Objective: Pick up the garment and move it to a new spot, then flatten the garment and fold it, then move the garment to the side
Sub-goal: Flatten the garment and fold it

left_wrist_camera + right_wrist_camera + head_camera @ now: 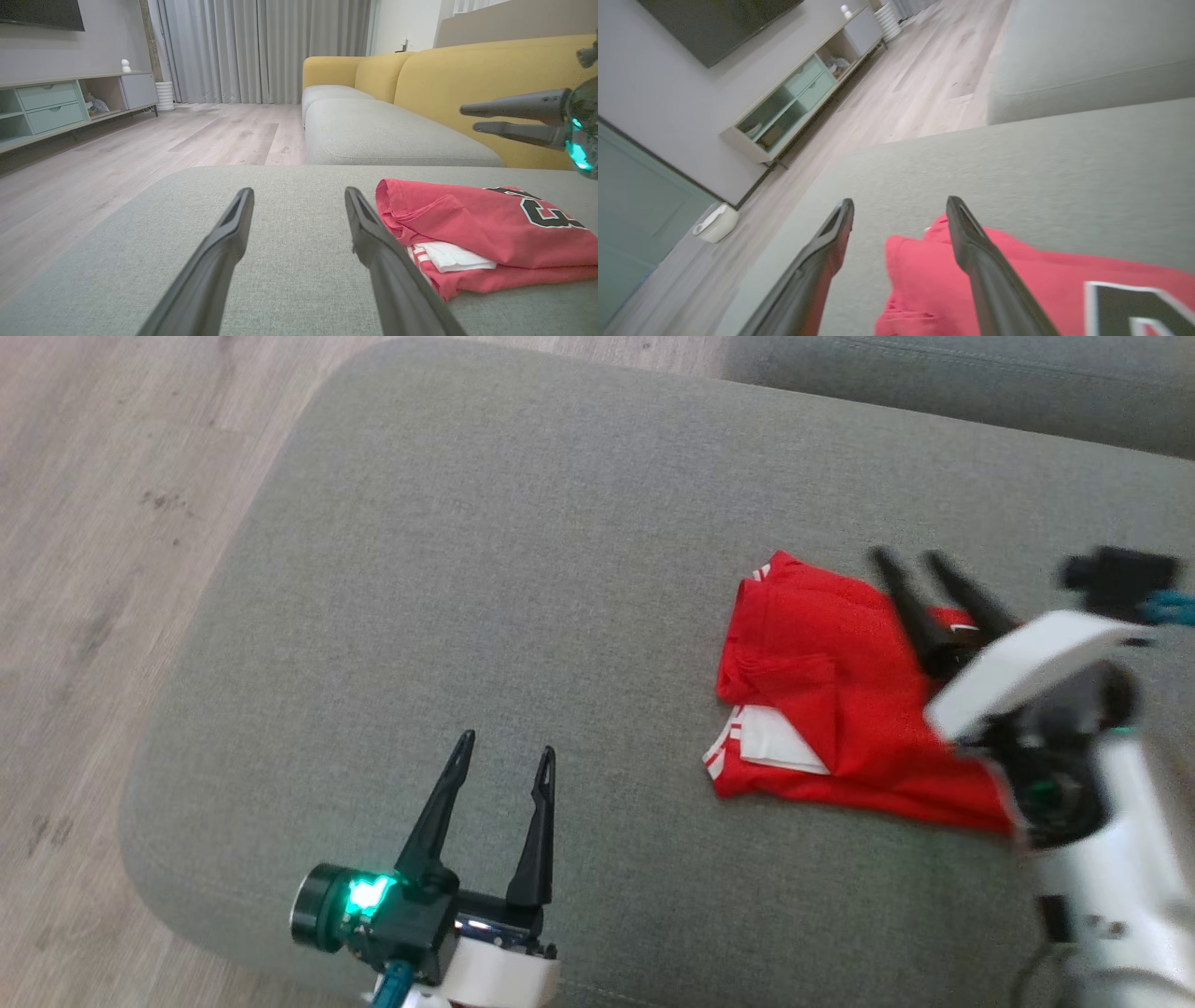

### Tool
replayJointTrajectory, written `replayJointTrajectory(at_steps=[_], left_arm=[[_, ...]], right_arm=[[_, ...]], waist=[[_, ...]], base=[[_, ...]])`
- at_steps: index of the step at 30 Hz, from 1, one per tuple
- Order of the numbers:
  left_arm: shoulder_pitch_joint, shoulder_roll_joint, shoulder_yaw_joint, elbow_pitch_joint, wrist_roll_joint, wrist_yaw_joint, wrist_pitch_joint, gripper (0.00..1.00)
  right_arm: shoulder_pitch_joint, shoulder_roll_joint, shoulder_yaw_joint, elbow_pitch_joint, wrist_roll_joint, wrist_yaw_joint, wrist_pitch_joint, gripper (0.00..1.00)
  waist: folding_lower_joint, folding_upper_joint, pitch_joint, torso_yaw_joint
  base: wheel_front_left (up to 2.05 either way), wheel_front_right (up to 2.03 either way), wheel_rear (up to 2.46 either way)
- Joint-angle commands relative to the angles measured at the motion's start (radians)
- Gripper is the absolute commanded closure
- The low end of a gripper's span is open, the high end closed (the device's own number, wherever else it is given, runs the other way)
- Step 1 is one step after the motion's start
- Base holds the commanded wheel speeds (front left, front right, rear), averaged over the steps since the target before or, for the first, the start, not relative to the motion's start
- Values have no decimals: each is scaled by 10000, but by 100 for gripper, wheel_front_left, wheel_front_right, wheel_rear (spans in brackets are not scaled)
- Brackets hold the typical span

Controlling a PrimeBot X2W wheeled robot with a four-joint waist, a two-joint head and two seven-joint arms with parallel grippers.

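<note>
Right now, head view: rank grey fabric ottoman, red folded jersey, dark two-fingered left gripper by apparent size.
1. grey fabric ottoman, far largest.
2. red folded jersey.
3. left gripper, smallest as seen; it sits nearer the camera, so true size is unsure.

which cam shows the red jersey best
The head view: nearly the whole folded red jersey shows from above, its right edge behind the right arm. The left wrist view gives its side, cropped; the right wrist view a blurred corner.

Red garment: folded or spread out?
Folded: the red garment lies as a compact layered bundle on the grey cushion, white inner layer showing at its edge.
</note>
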Motion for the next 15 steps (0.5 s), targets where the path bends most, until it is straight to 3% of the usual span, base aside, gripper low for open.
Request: replayJointTrajectory(at_steps=[1,3,5,6,11,15], left_arm=[[-203,-90,392,-340,73,-49,-80,0],[-182,-98,397,-360,86,-65,-80,0],[-165,-105,387,-364,89,-97,-80,0],[-163,-108,379,-359,93,-117,-80,0],[-212,-118,319,-304,101,-233,-80,0],[-280,-124,255,-232,98,-299,-80,0]], right_arm=[[-1,-182,27,-391,120,65,105,0],[181,-470,-247,-368,393,65,354,0],[303,-713,-474,-236,733,65,594,82],[346,-820,-498,-150,957,65,760,100],[386,-959,-399,267,2427,65,1650,100],[400,-1002,-156,748,2495,65,1714,100]], waist=[[0,0,-15,-17],[0,0,-25,-38],[0,0,-17,-45],[0,0,-6,-39],[0,0,64,91],[0,0,144,289]], base=[[0,0,0],[0,0,0],[0,0,0],[0,0,0],[0,0,0],[0,0,0]])
